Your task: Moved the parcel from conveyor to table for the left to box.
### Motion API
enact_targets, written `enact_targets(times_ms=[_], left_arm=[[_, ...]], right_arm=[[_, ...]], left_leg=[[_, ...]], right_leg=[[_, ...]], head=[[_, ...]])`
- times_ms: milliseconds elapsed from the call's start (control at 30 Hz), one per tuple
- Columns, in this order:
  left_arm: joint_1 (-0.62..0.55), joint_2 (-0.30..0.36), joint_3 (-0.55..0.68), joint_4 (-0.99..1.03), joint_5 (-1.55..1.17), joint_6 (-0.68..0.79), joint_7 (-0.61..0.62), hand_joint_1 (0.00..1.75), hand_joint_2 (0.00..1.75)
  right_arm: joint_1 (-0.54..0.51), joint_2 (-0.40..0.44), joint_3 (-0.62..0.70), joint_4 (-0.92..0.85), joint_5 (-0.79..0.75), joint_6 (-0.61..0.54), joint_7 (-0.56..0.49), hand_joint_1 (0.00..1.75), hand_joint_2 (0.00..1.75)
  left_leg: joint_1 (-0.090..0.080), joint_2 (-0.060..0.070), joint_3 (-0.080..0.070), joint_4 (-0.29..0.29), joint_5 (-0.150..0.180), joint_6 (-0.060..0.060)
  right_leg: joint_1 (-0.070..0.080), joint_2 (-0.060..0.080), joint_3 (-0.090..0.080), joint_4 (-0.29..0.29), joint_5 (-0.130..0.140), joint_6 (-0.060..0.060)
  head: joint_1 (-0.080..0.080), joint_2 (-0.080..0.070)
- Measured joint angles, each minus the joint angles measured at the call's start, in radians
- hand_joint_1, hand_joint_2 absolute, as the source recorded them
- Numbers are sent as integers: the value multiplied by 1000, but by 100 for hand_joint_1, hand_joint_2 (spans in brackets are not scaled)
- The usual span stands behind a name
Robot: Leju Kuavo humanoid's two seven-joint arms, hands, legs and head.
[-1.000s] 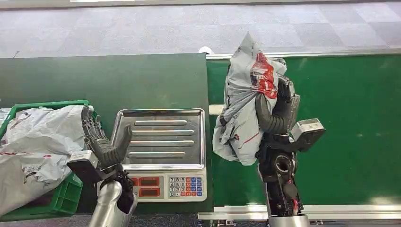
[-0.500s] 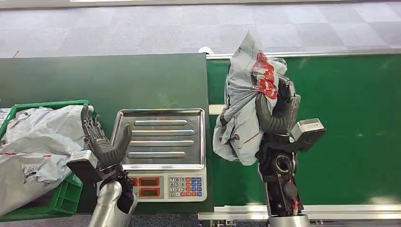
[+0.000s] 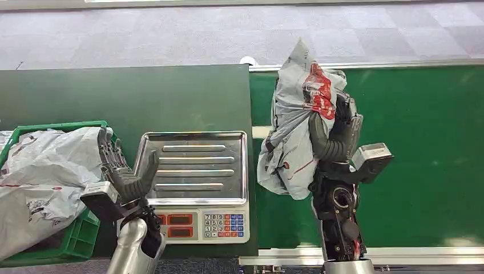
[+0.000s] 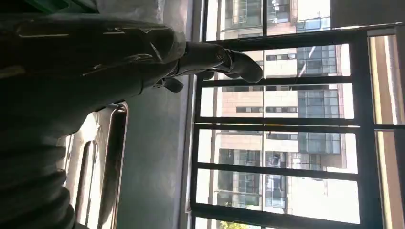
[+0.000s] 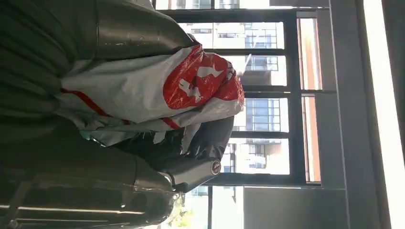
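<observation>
With the right hand (image 3: 334, 134) closed around the grey parcel (image 3: 297, 123) above the green conveyor (image 3: 422, 148), and the left hand (image 3: 122, 168) empty with fingers apart beside the scale (image 3: 197, 182), the carry called for a firm grip and level travel toward the table (image 3: 125, 94).

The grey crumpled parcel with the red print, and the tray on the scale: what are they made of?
The grey crumpled parcel with red print, held in the right hand, looks like thin glossy plastic film: it creases and folds softly. The ribbed silver tray on the scale looks like brushed steel, judging by its dull reflective sheen.
</observation>
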Motion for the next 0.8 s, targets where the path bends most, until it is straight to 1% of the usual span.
enact_targets(times_ms=[800], left_arm=[[0, 0, 0, 0, 0, 0, 0, 0, 175]], right_arm=[[0, 0, -5, 0, 0, 0, 0, 175, 175]], left_leg=[[0, 0, 0, 0, 0, 0]], right_leg=[[0, 0, 0, 0, 0, 0]], head=[[0, 0]])
